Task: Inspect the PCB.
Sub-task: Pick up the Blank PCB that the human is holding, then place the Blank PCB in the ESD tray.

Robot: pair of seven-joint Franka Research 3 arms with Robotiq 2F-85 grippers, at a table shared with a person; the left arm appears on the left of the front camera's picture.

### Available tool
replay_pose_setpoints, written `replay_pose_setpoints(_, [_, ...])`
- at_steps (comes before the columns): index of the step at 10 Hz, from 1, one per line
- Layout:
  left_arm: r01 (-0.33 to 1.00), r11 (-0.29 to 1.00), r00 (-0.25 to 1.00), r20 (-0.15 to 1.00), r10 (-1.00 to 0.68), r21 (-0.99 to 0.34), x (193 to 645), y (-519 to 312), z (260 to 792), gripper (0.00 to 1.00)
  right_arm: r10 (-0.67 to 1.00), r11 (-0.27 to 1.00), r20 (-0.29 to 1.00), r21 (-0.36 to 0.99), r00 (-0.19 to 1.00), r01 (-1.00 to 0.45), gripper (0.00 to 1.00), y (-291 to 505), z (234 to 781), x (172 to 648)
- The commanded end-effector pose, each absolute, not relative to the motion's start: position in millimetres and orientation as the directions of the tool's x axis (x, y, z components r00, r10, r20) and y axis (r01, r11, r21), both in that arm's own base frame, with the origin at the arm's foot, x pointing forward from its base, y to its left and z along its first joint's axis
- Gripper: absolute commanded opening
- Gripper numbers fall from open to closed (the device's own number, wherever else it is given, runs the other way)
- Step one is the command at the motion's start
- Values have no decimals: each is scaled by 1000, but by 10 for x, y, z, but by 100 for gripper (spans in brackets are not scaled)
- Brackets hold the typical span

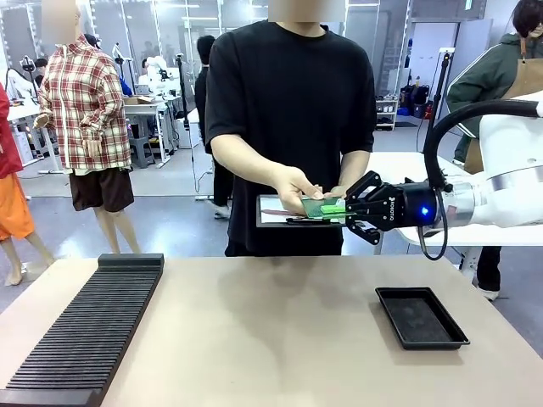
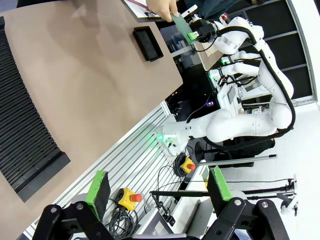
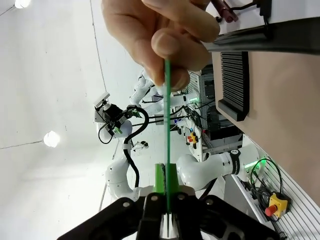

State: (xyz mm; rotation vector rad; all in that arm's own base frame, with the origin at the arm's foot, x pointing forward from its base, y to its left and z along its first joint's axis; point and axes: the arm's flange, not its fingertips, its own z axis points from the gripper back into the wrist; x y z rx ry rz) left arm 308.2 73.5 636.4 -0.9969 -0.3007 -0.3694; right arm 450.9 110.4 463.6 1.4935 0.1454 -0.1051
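The PCB [image 1: 316, 207] is a thin green board held in the air above the table's far edge. My right gripper [image 1: 342, 209] is shut on its right end, while the person's hand [image 1: 294, 185] holds its left end. In the right wrist view the PCB [image 3: 167, 120] runs edge-on as a thin green line from my shut fingers [image 3: 160, 180] up to the person's fingers [image 3: 165, 45]. My left gripper [image 2: 157, 186] stands open and holds nothing, high over the robot's side of the table, far from the PCB [image 2: 180, 22].
A shallow black tray [image 1: 422, 317] lies at the table's right. A long black ribbed rack [image 1: 85, 331] runs along the left side. The person also holds a clipboard [image 1: 276, 214] under the board. The tabletop [image 1: 271, 331] between rack and tray is bare.
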Motion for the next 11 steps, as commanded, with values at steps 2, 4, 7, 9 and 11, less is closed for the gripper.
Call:
replay_pose_setpoints(2, [432,495,899,404,-169,-754,3097,739,6396,100,23,77,-155,985,988,153,0,1117,4666,4507])
replay_pose_setpoints(4, [432,495,899,404,-169,-754,3097,739,6396,100,23,77,-155,985,988,153,0,1117,4666,4507])
replay_pose_setpoints(7, [432,495,899,404,-169,-754,3097,739,6396,100,23,77,-155,985,988,153,0,1117,4666,4507])
replay_pose_setpoints(9, [432,495,899,404,-169,-754,3097,739,6396,100,23,77,-155,985,988,153,0,1117,4666,4507])
replay_pose_setpoints(11, [432,495,899,404,-169,-754,3097,739,6396,100,23,77,-155,985,988,153,0,1117,4666,4507])
